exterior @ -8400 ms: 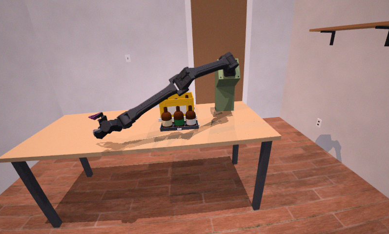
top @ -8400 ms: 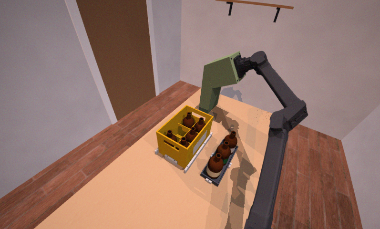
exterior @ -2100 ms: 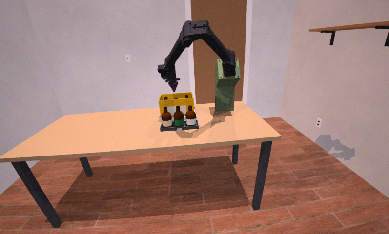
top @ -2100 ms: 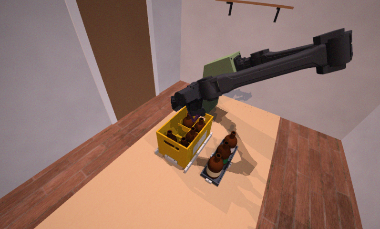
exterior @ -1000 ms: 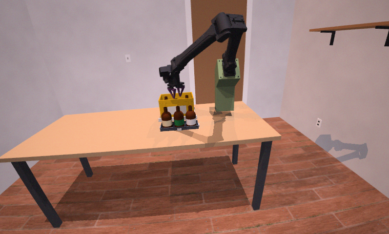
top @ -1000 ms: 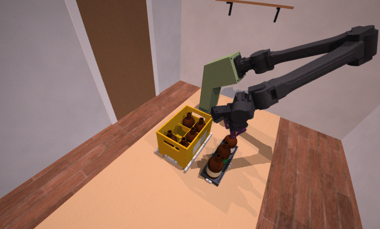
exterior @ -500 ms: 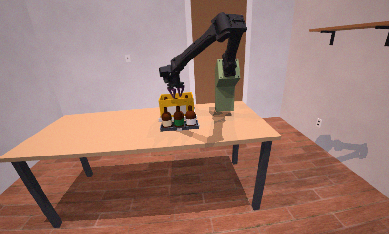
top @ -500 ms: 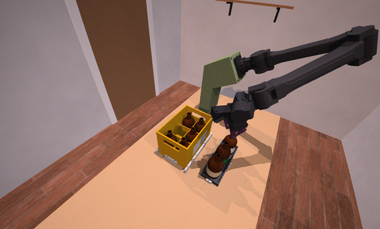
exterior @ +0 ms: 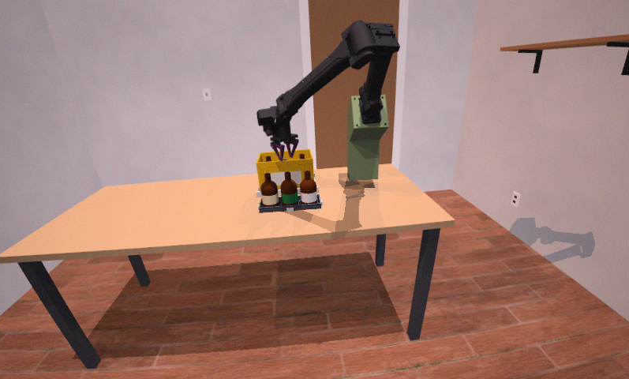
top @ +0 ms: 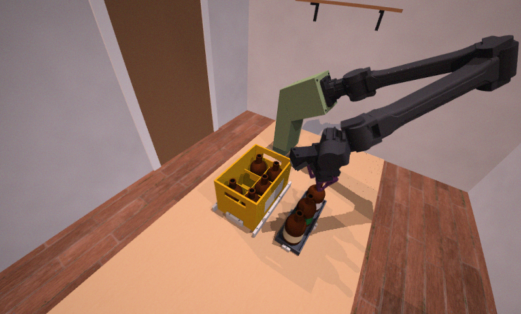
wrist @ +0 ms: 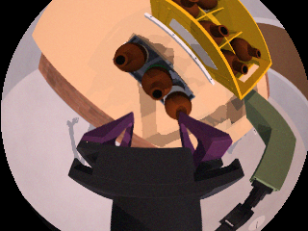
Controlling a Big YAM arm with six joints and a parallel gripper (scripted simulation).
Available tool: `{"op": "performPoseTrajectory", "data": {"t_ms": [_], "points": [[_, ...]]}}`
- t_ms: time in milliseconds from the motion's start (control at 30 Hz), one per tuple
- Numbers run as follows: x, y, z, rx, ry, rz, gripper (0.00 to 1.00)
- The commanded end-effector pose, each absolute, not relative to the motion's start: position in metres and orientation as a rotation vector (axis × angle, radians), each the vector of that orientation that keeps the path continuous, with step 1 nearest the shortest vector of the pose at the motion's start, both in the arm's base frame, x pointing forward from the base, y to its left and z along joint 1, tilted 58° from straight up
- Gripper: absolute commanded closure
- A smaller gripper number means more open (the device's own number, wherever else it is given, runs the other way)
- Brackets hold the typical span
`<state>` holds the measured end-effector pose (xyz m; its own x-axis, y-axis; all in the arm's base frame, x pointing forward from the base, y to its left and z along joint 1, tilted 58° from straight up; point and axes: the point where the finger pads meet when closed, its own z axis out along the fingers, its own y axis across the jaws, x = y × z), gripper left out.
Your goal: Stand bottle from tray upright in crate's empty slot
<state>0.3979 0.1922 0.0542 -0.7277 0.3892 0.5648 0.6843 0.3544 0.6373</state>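
Observation:
A yellow crate (top: 251, 186) stands on the table with several brown bottles upright in it. One slot (top: 244, 176) in the middle of its left row is empty. Beside it a dark tray (top: 299, 224) holds three upright brown bottles in a row. They also show in the exterior view, with a cream label (exterior: 269, 191), a green label (exterior: 288, 189) and a white label (exterior: 308, 187). My gripper (top: 323, 183) is open and empty. It points down just above the tray bottle nearest the arm base (top: 316, 193). In the wrist view that bottle (wrist: 176, 106) lies close to the right finger of the gripper (wrist: 157, 134).
The green arm pedestal (top: 296, 112) stands on the table behind the crate. The crate (wrist: 212, 33) sits close alongside the tray (wrist: 150, 73). The table edge (top: 374, 218) runs to the right of the tray.

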Motion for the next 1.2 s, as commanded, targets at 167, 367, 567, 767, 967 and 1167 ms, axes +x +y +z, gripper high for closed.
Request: {"op": "performPoseTrajectory", "data": {"t_ms": [167, 367, 567, 767, 967, 1167], "points": [[0.393, 0.201, 0.043, -0.962, -2.29, -1.29, 0.39], [0.394, 0.208, 0.039, -0.962, -2.29, -1.29, 0.39], [0.394, 0.215, 0.034, -0.963, -2.29, -1.29, 0.39], [0.395, 0.22, 0.031, -0.963, -2.29, -1.289, 0.39], [0.395, 0.226, 0.027, -0.963, -2.29, -1.289, 0.39], [0.397, 0.228, 0.025, -0.969, -2.289, -1.292, 0.39]]}}
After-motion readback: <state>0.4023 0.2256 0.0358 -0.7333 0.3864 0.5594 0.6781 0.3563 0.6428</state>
